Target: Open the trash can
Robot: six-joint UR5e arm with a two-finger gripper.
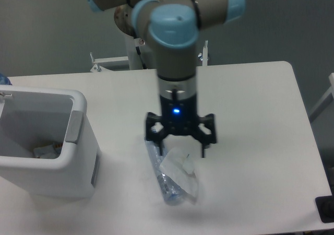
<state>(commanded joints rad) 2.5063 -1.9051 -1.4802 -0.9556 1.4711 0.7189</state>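
camera, white boxy trash can (pixel 57 169), lid open, grey tab

Clear plastic bottle (pixel 158 168) flat on the white table (pixel 250 115), a crumpled clear wrapper (pixel 181 173) over it

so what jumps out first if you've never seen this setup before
The grey and light-blue robot arm dominates the middle, its open black gripper hanging right above a crushed plastic bottle and a clear crumpled wrapper on the white table. At the left edge sits the big white trash can, its top open with some scraps inside.
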